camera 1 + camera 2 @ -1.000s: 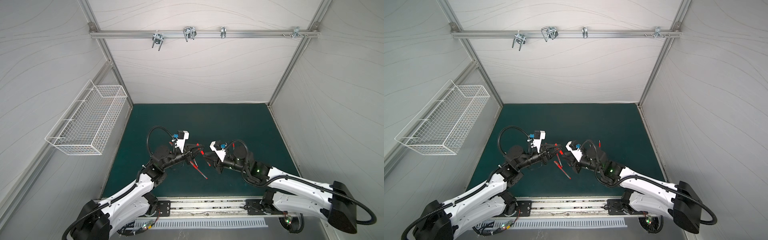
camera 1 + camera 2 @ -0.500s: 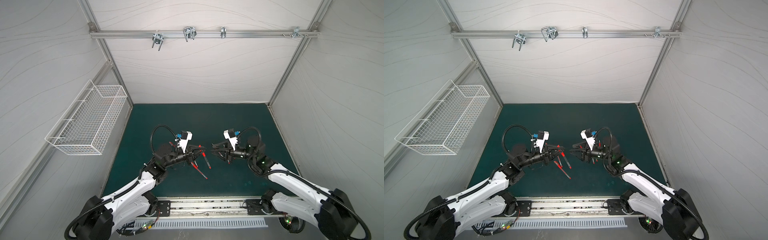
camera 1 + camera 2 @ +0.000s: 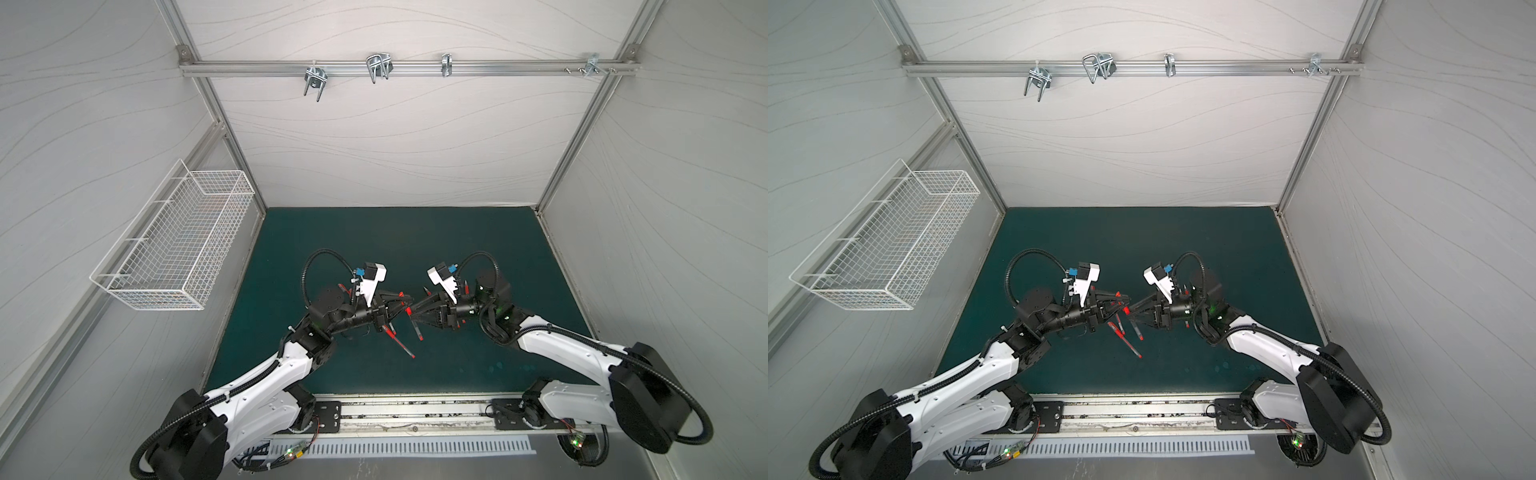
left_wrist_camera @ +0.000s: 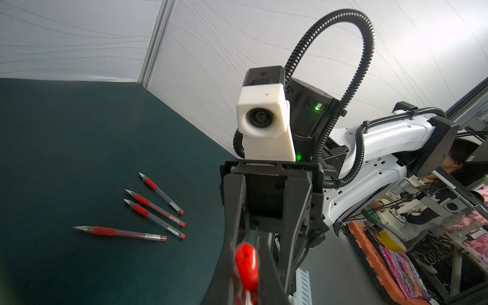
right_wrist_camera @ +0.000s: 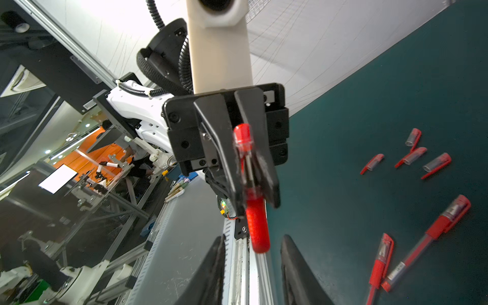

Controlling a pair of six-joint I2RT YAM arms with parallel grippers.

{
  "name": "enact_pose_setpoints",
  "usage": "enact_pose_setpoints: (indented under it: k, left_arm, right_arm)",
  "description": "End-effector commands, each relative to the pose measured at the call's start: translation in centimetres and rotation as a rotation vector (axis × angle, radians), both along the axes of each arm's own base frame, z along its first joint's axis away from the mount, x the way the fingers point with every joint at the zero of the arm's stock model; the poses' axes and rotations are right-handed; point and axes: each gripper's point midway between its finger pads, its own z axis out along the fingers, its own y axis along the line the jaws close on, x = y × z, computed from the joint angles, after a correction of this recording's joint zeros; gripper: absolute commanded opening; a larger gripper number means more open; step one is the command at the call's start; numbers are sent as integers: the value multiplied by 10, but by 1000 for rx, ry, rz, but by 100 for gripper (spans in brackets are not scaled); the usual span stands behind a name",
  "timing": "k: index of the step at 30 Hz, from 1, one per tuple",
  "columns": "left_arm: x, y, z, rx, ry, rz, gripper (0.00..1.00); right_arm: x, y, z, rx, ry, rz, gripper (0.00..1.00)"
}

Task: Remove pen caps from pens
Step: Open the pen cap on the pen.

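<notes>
Nearest me on the mat [image 3: 374,241], a few capped pens [image 5: 380,261] are lying loose, waiting their turn. Just beyond them, in mid-air over the middle of the mat, my left gripper [image 5: 254,203] is clamping tight on the cap of the pen [image 5: 247,169] I am working on, with its barrel [image 5: 257,227] pointing toward me and slightly right. My right gripper [image 5: 253,245] is standing with its jaws apart; the pen's barrel is sitting between them and, as far as I can see, neither is touching it.

I am judging this pen light and stiff, with a smooth plastic barrel that could slip under a pull, so the right grip has to be firm. The cap looks small and hard, probably held on by friction. I am planning to take the pen by its barrel and pull straight along the pen.

Farther off, four loose caps [image 5: 412,154] are lying on the left, and four bare pens [image 4: 155,208] on the right.
</notes>
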Motion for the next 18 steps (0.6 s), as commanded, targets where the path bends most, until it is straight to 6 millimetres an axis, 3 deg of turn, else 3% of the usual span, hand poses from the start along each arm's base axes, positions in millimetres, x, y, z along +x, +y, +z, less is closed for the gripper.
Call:
enact_pose_setpoints:
  k: [1, 5, 13, 16, 18]
  left_arm:
    - [-3, -3, 37, -68, -93, -26, 0]
    - [-3, -3, 38, -72, -93, -28, 0]
    - [-4, -4, 38, -77, -91, -36, 0]
    - [-4, -3, 38, -77, -90, -29, 0]
    - [-1, 0, 38, -72, -87, 0, 15]
  right_arm:
    - [-6, 4, 10, 31, -46, 50, 36]
    - [-7, 7, 7, 23, -40, 52, 35]
    - [-10, 13, 2, 12, -36, 70, 24]
    - [-10, 12, 2, 12, -45, 65, 8]
    - [-8, 11, 2, 8, -59, 41, 0]
